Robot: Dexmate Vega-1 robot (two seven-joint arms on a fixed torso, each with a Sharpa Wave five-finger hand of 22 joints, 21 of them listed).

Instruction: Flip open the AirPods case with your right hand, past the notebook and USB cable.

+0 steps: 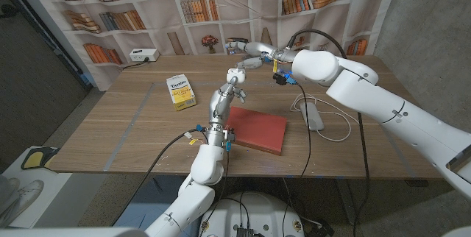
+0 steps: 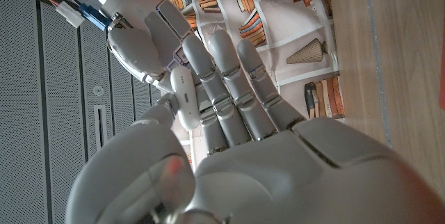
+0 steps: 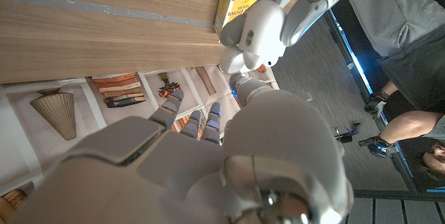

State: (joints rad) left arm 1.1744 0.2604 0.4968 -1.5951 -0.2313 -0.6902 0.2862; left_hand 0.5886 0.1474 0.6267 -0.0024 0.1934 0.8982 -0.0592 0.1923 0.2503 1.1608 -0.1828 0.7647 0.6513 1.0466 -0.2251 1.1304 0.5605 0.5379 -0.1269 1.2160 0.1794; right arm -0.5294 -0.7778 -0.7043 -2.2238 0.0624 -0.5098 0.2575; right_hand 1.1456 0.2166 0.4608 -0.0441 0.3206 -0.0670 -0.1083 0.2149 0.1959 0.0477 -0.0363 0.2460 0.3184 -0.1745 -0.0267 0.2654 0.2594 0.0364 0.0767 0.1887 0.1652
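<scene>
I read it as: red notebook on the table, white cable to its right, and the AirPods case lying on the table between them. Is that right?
Not quite. The AirPods case is not lying on the table: the left robot hand holds it raised above the wood, as the left wrist view shows. The red notebook does lie on the table, with the white cable to its right.

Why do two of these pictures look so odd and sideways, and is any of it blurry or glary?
Head view: even indoor light, sharp, soft shadows under the red notebook. Left wrist view: turned, the left hand close to the lens and slightly soft, with a small white case against its fingers. Right wrist view: also turned, the right hand looms large and blurred; bright blue glare along the floor.
</scene>
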